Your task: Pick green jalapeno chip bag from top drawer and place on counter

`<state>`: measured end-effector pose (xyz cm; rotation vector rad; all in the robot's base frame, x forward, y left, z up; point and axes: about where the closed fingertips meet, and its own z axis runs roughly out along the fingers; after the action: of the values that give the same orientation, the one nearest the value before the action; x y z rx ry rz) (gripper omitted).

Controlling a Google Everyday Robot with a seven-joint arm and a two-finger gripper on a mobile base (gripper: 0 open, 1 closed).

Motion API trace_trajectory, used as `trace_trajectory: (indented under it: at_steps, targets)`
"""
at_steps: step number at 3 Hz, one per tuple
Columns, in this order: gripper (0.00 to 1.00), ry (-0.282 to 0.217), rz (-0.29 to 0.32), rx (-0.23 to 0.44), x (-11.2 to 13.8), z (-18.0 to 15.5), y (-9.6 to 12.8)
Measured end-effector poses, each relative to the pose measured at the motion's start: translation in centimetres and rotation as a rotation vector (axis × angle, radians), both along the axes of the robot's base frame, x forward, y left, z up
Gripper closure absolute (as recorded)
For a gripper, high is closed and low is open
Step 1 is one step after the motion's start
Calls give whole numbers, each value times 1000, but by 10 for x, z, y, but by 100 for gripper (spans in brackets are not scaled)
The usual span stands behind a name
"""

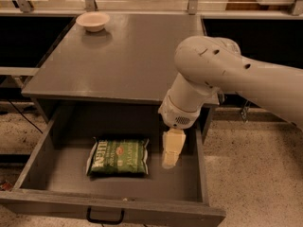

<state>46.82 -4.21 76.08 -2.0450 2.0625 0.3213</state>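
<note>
The green jalapeno chip bag (118, 157) lies flat on the floor of the open top drawer (71, 203), left of its middle. The drawer is pulled out from under the counter (123, 60), and its black handle (105, 217) shows on the front. My gripper (170, 161) hangs down inside the drawer, just right of the bag and a little above the drawer floor, apart from the bag. It holds nothing that I can see.
A small pale bowl (93, 21) sits at the counter's far left corner. My big white arm (227, 79) reaches over the counter's right front edge. Speckled floor (255, 174) lies to the right of the drawer. Dark shelving stands on both sides.
</note>
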Motion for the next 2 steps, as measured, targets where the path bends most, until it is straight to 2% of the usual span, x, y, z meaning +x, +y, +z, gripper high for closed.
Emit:
trace_trajectory:
  at_steps: [1, 2]
  targets:
    - [0, 6, -4, -35, 2, -12, 4]
    - [0, 12, -1, -30, 2, -13, 5]
